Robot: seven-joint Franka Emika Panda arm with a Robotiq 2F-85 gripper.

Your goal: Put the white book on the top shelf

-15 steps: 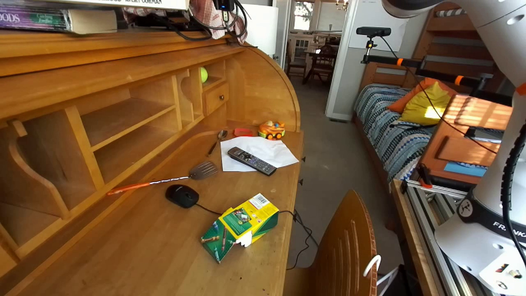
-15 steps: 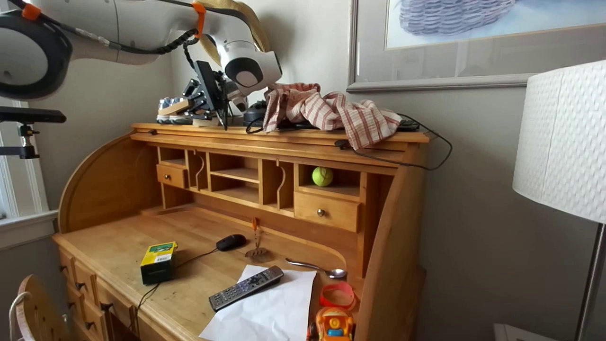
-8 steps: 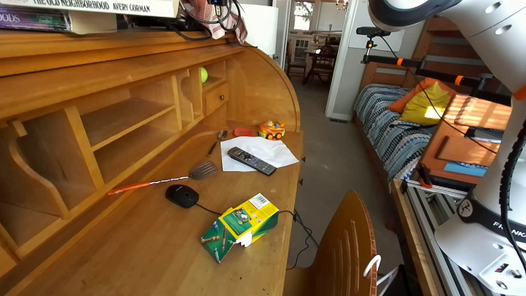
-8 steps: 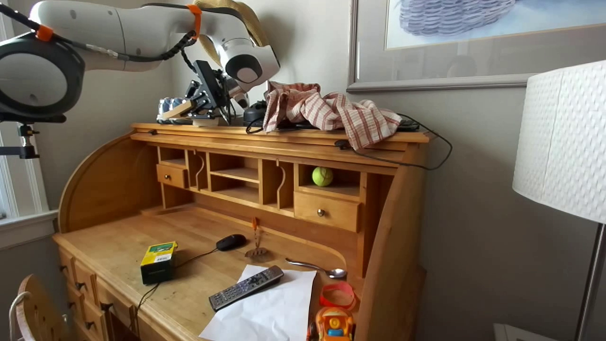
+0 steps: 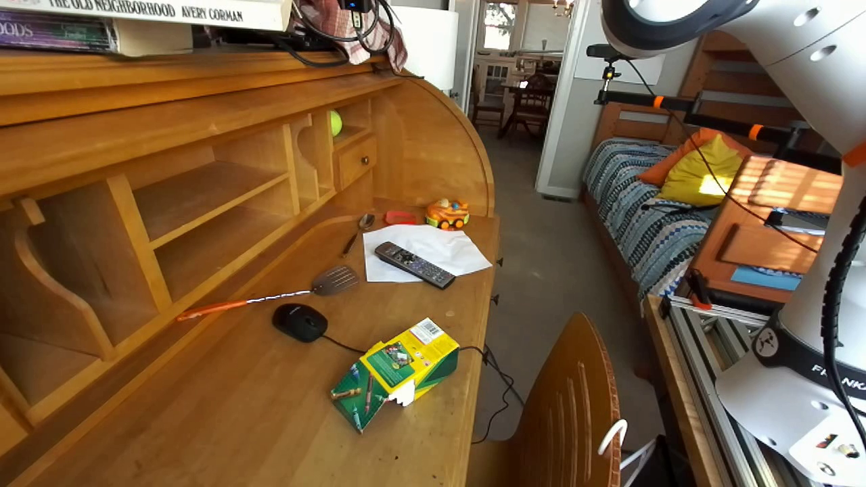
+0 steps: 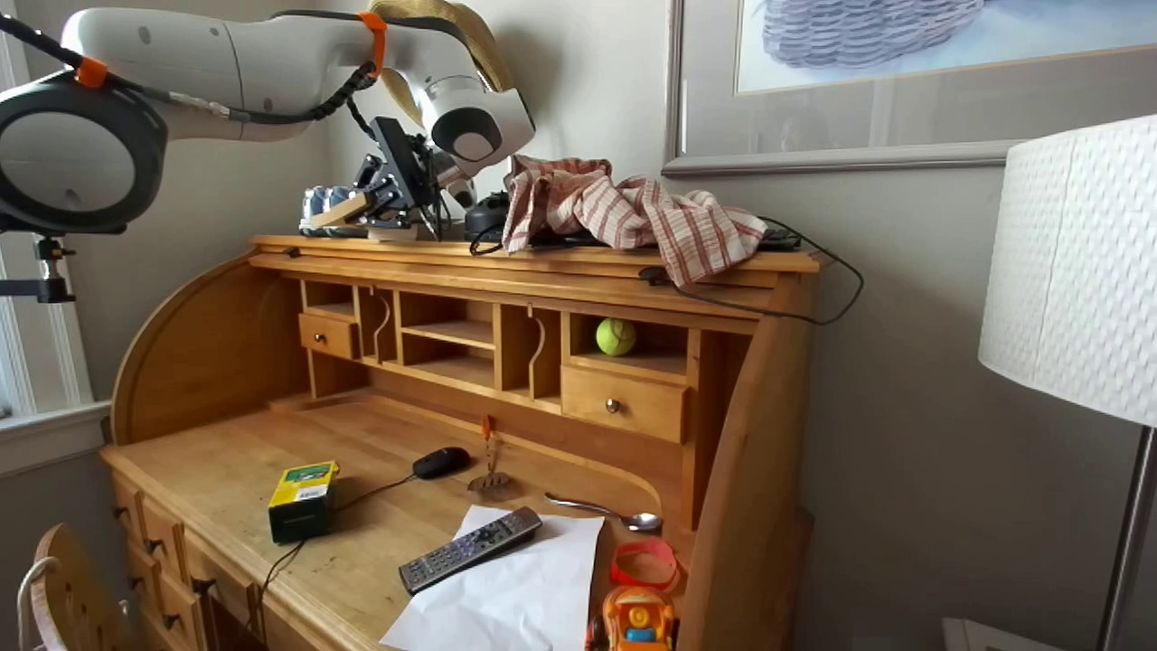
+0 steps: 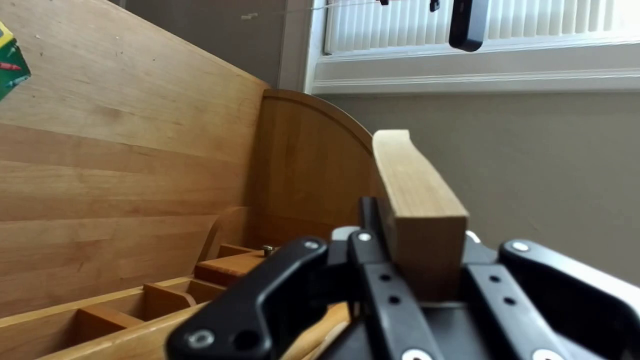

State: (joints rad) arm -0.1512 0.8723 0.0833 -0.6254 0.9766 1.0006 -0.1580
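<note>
In an exterior view I get a honey-coloured wooden roll-top table point(image 5: 237, 406) toward nine o'clock and a curved-back wooden chair point(image 5: 568, 406) between four and five. Grey-brown carpet point(image 5: 534, 284) runs to a white-trimmed doorway point(image 5: 559, 101) at one o'clock, dark wooden chairs point(image 5: 538, 101) and a bright window point(image 5: 498, 27) beyond. Between two and three I see a bed point(image 5: 629, 203) covered in blue-and-white stripes, sun patching the yellow cushion point(image 5: 697, 169). In an exterior view, a grey wall point(image 6: 904, 452) carries a grey-framed picture point(image 6: 904, 117) at two o'clock, with a white textured lampshade point(image 6: 1076, 271) at three. My wrist view catches a white-framed window point(image 7: 440, 70) with pale blinds point(image 7: 415, 30) between one and two.
</note>
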